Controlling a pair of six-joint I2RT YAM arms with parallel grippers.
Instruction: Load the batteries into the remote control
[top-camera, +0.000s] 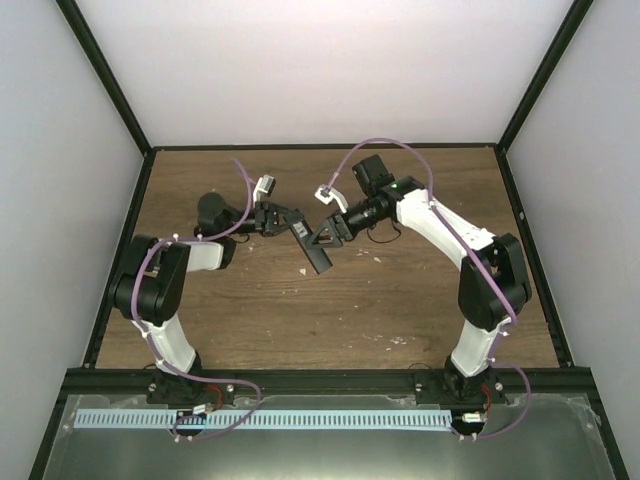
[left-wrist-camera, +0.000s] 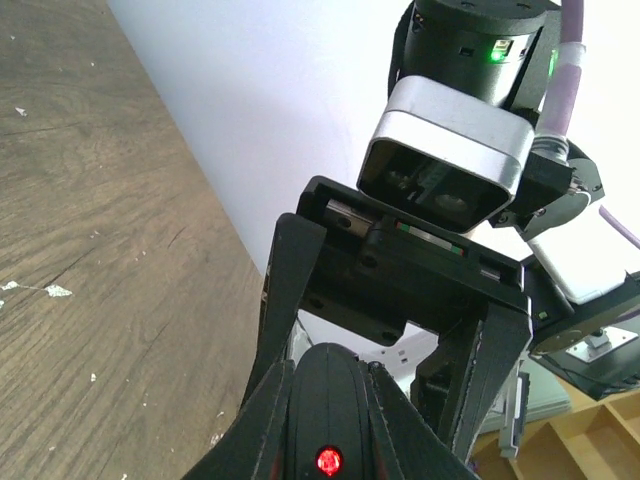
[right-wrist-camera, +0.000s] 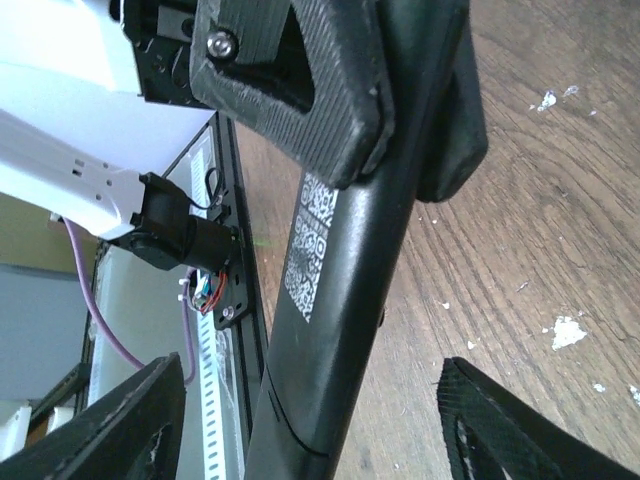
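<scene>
The remote control (top-camera: 312, 250) is a long black bar held slanting above the wooden table, its back with a QR sticker (right-wrist-camera: 312, 240) towards the right wrist camera. My left gripper (top-camera: 285, 220) is shut on one end of it; in the left wrist view both fingers press the rounded end (left-wrist-camera: 328, 400), where a red light shows. My right gripper (top-camera: 326, 238) is open, and its fingertips (right-wrist-camera: 110, 420) stand wide on either side of the remote's lower part without touching it. No batteries show in any view.
The brown table (top-camera: 400, 300) carries pale wood chips (right-wrist-camera: 565, 332). Black frame rails (top-camera: 525, 240) and white walls close in the sides and back. A perforated cable duct (top-camera: 300, 418) runs along the near edge by the arm bases.
</scene>
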